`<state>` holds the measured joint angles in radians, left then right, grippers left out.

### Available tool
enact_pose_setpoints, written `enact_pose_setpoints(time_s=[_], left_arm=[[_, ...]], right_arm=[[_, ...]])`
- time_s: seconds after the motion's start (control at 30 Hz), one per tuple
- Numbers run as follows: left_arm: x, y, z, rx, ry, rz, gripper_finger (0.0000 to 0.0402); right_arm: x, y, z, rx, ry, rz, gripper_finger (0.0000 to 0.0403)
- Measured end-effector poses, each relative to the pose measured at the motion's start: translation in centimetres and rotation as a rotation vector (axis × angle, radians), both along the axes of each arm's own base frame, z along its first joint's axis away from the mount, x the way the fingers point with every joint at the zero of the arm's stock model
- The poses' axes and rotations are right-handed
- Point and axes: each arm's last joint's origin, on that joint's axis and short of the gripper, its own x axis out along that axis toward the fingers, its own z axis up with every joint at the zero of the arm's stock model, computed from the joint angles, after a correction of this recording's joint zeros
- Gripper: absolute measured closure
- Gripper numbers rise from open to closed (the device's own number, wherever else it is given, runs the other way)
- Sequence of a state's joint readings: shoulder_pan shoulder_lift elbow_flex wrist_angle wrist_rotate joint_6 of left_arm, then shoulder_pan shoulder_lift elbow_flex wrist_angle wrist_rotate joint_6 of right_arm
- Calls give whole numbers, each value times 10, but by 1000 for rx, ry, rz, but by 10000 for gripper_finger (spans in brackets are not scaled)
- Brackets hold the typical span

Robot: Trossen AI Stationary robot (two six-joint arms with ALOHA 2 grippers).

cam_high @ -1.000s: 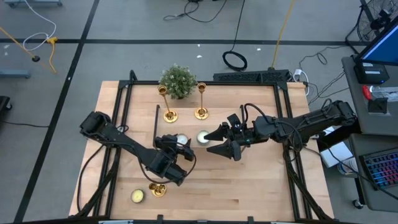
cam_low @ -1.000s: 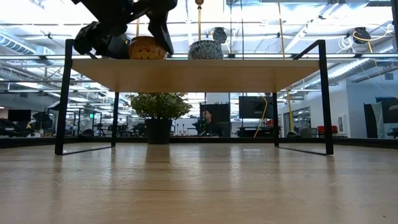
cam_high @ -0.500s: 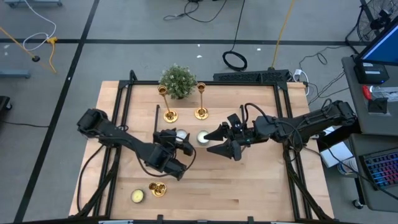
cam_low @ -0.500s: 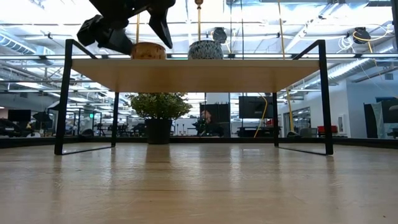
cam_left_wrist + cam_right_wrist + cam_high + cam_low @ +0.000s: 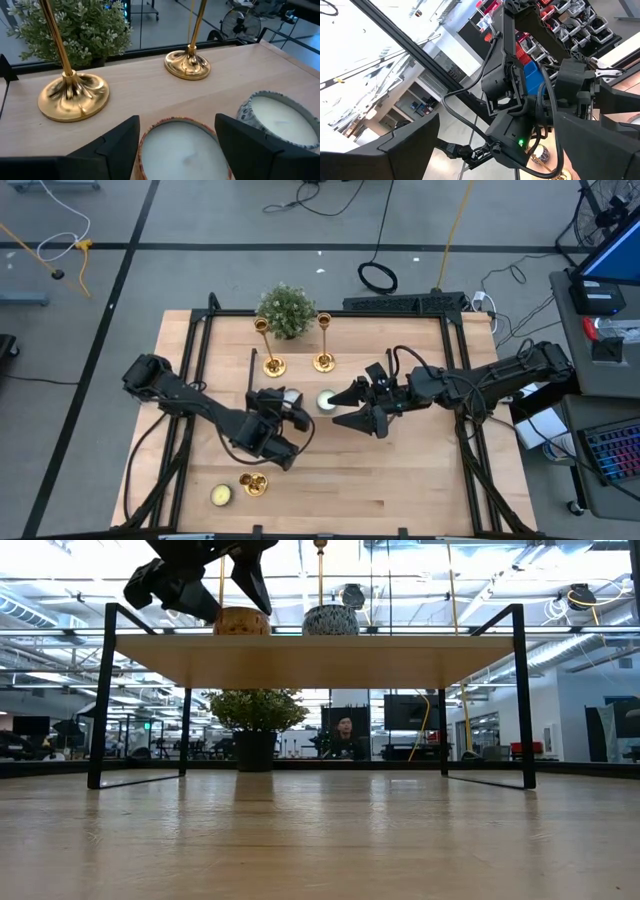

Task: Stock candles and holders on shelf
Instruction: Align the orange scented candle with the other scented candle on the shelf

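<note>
Two candles sit side by side on the shelf (image 5: 400, 370) — the white candle (image 5: 184, 152) and the pale one (image 5: 277, 119). The left gripper (image 5: 176, 150) straddles the white candle, jaws apart, not clamping. The right gripper (image 5: 352, 407) waits wide open beside the pale candle. Two gold holders (image 5: 73, 95) stand behind — a third holder (image 5: 253, 484) and the yellowish candle (image 5: 221, 496) remain on the table.

right gripper (image 5: 495, 150) with its two dark fingers (image 5: 385, 150) spread wide; between them, farther off, the left arm (image 5: 520, 100) with a green light; red and blue bins (image 5: 540, 50) beyond.
</note>
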<state>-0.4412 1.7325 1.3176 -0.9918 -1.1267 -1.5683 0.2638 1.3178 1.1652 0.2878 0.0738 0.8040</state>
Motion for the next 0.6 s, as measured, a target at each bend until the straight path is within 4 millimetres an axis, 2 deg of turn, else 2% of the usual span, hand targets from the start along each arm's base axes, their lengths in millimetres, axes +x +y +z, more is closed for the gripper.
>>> enact_pose_setpoints(time_s=[0.6], left_arm=[[0,0,0,7,19,-8,87]], right_arm=[[0,0,0,7,1,1,14]])
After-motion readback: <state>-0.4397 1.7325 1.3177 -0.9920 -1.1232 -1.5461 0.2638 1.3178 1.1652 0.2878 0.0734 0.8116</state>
